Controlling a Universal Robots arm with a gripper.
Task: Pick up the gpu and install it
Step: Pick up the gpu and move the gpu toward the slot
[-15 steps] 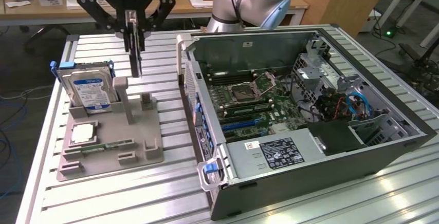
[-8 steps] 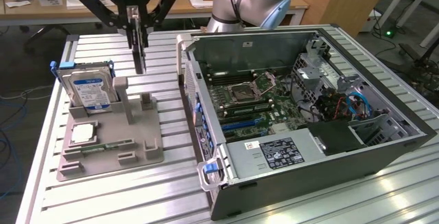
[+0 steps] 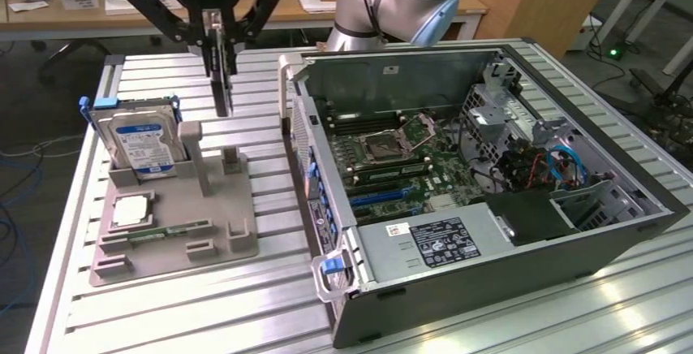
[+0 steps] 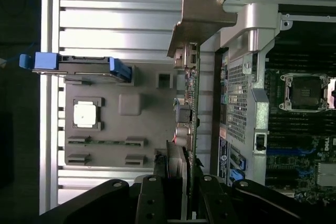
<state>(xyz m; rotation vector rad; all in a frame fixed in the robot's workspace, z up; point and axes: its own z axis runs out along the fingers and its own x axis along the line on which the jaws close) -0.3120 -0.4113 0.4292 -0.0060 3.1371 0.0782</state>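
Note:
The gpu (image 3: 222, 86) is a thin dark card hanging on edge, lifted above the grey holder tray (image 3: 174, 232) to the exterior view's left of the open computer case (image 3: 476, 192). My gripper (image 3: 220, 60) is shut on its upper end. In the wrist view the gpu (image 4: 190, 108) runs edge-on away from my gripper (image 4: 178, 195), with its silvery bracket (image 4: 202, 14) at the far end. It hangs over the tray, close beside the case wall (image 4: 239, 77). The motherboard (image 3: 395, 159) lies exposed inside the case, with blue slots (image 3: 379, 196) near its front.
On the tray stand a silver hard drive with a blue label (image 3: 139, 147), a CPU chip (image 3: 130, 210) and a green memory stick (image 3: 174, 230). The case holds a power supply (image 3: 433, 240) and cables (image 3: 541, 167). A wooden desk stands behind the slatted metal table.

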